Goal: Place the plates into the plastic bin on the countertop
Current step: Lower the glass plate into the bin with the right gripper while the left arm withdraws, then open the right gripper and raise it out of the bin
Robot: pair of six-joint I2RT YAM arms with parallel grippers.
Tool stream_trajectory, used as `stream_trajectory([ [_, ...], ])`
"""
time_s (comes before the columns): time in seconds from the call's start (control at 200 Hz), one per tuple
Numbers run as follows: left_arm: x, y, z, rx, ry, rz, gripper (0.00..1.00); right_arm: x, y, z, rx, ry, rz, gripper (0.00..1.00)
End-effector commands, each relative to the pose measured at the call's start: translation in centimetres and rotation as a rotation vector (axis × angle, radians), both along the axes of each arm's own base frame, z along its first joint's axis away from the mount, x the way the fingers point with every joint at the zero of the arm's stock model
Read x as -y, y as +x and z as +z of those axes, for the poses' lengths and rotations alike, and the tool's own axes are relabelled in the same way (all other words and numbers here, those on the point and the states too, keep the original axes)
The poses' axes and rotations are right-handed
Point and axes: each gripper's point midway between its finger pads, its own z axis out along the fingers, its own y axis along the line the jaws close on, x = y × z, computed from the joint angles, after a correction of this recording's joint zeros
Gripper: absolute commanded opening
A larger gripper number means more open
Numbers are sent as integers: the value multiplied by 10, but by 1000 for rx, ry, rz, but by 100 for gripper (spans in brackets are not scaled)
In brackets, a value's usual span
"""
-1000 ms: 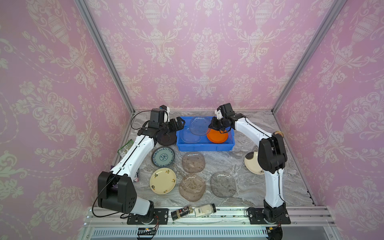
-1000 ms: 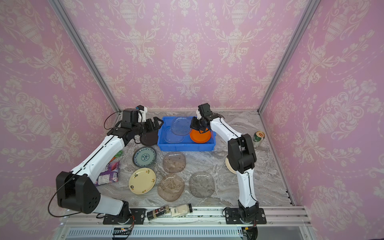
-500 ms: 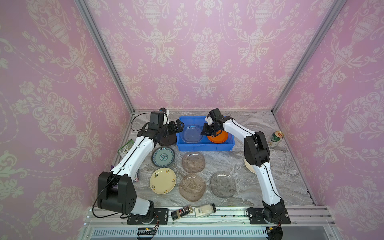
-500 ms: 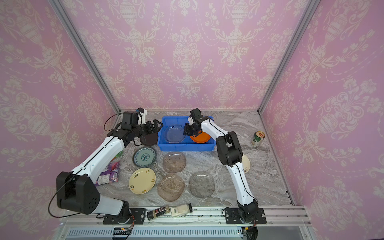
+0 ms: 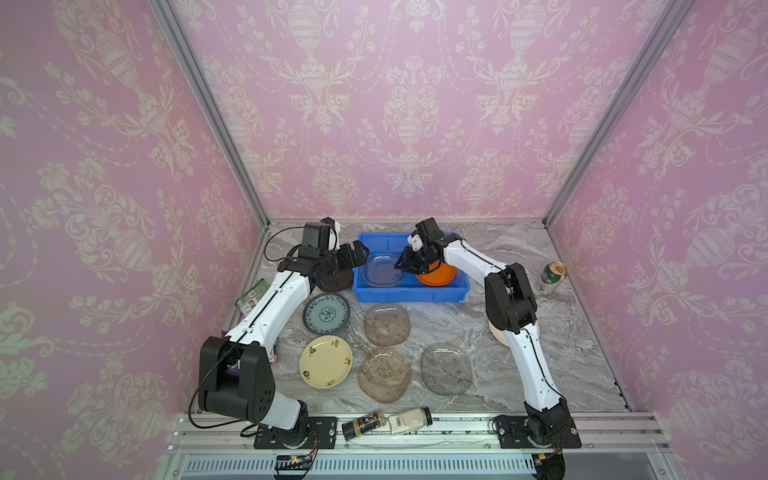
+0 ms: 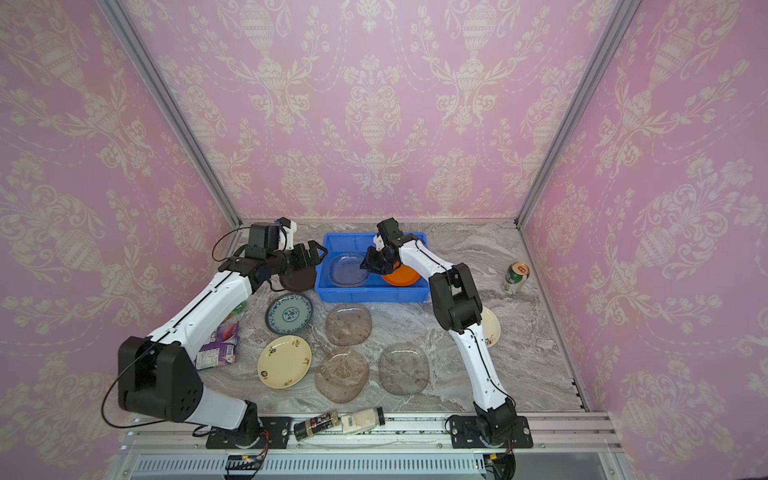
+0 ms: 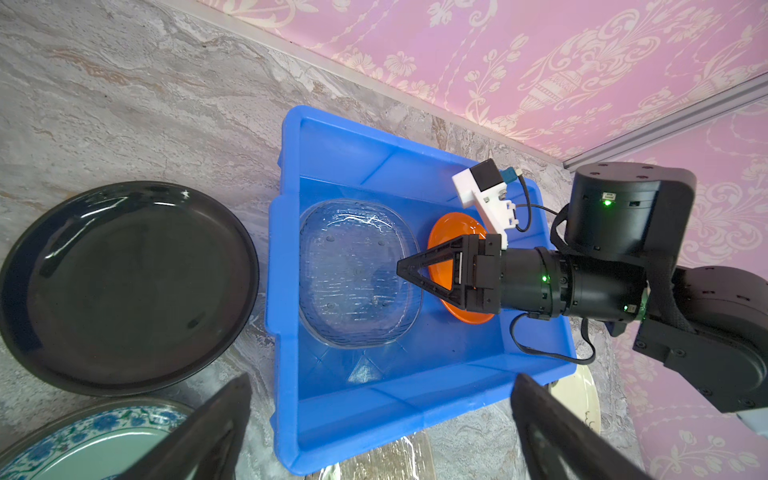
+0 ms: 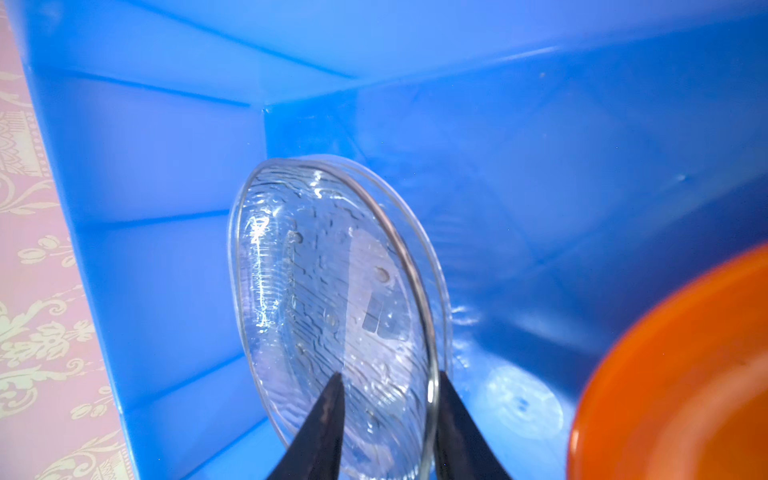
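8-marked can (image 5: pixel 552 277); left end effector (image 5: pixel 361 254) agape, empty; right end effector (image 8: pixel 390 386) ajar astride plate (image 7: pixel 353 270).

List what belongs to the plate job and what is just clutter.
Job: plastic bin, two clear plates, orange plate, black plate, teal plate, two cream plates, three tinted plates.
Clutter: green can, two spice jars, green packet, purple packet.

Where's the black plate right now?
In both top views the black plate lies on the countertop on the left, just outside the blue bin's left wall, behind the teal-patterned plate and partly hidden by the left arm.
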Motion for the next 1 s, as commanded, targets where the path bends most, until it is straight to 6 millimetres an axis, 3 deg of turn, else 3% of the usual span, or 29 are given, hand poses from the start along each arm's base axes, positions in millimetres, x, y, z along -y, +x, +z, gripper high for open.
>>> stream_trajectory([
  [0.0,2,1,-3,-6,-11,-20,99,4,-5,34,63,-38,14,37],
  [0.305,3,2,-8,-17,-13,-23,99,16,-13,30,84,-168,32,37],
  [0.991,3,5,-15,-26,-8,-21,99,-1,-9,5,43,-152,66,33],
])
